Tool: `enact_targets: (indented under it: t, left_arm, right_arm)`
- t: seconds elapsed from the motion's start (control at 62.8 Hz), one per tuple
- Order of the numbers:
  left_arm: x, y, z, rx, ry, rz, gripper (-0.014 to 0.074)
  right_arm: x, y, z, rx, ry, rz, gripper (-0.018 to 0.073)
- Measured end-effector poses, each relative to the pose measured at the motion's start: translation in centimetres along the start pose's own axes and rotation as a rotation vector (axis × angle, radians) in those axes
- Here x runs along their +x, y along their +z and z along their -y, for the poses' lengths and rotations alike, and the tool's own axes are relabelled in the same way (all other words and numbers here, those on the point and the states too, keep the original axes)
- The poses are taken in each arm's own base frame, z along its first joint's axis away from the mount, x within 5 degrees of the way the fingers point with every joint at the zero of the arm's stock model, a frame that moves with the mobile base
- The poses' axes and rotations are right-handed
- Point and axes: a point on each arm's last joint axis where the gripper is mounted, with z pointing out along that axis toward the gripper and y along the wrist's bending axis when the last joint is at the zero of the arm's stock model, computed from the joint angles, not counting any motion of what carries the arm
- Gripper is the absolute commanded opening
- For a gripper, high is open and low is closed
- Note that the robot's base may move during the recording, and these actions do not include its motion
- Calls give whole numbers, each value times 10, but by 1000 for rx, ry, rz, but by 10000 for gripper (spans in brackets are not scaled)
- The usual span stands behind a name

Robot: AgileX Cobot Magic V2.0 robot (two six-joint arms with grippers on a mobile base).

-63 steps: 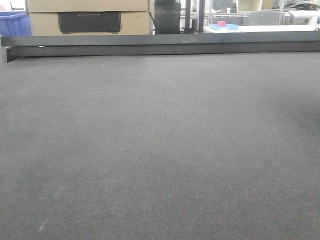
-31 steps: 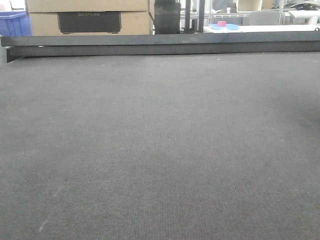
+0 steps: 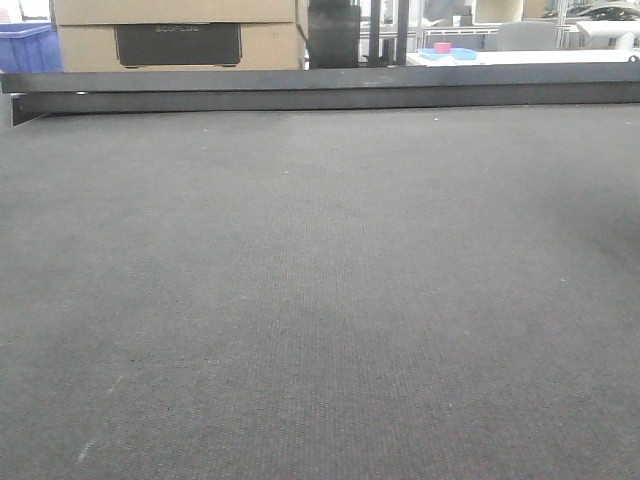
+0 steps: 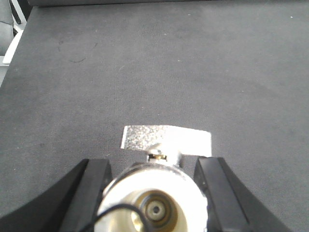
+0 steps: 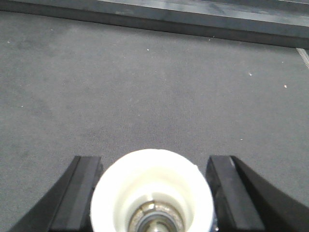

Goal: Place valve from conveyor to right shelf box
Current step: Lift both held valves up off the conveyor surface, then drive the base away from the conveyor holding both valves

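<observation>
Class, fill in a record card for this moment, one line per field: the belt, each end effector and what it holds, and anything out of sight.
Surface: dark grey conveyor, black rail along its far edge
Left end effector: closed on a metal valve with a flat silver handle
Right end effector: closed on a white round-ended part, probably another valve
Front view: belt only, neither arm in sight
Shelf: not in view

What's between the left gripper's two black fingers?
A shiny metal valve, its flat handle sticking forward over the conveyor, gripped between the fingers. The left wrist view shows it.
</observation>
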Motion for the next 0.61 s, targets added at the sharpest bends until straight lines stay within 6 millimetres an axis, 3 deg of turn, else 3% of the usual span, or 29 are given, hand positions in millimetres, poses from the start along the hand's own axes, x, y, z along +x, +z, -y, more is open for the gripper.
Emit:
enact_targets:
  t: [0.605]
  left_arm:
    - [0, 0, 0, -4, 3, 3, -111]
  right_arm:
    - [0, 0, 0, -1, 2, 2, -154]
